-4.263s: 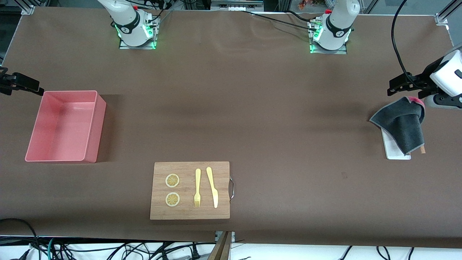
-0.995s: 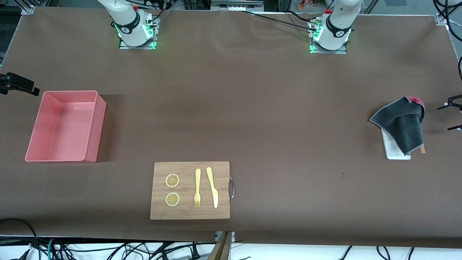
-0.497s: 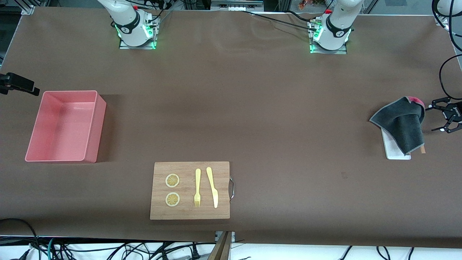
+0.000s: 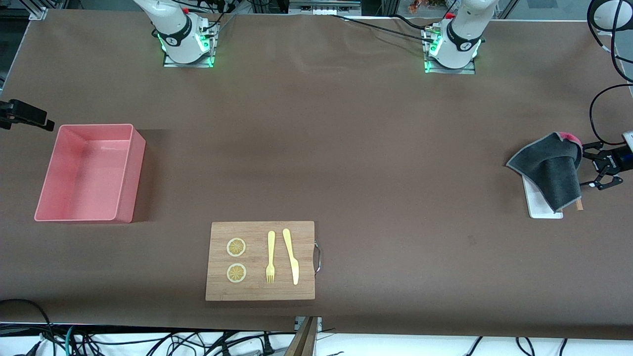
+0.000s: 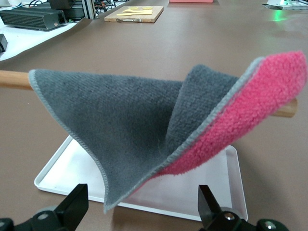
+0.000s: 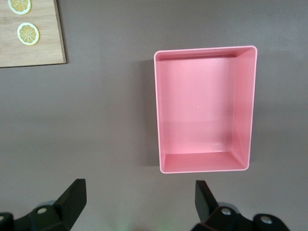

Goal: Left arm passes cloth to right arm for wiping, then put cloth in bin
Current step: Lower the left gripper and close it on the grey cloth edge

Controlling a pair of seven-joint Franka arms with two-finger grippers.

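Note:
The dark grey cloth with its pink-red reverse hangs draped over a wooden rod above a white tray, at the left arm's end of the table. My left gripper is open, level with the cloth's pink fold and just short of touching it. In the left wrist view the cloth hangs ahead of the left gripper, with nothing between the fingers. The pink bin stands at the right arm's end. My right gripper waits open above the table beside the bin.
A wooden cutting board lies nearer to the front camera, mid-table, carrying two lemon slices, a yellow fork and a yellow knife. Its corner shows in the right wrist view. Cables hang at the left arm's end of the table.
My left gripper has moved in from the table's end toward the cloth's pink fold, staying open. The cloth, bin and right gripper have not moved.

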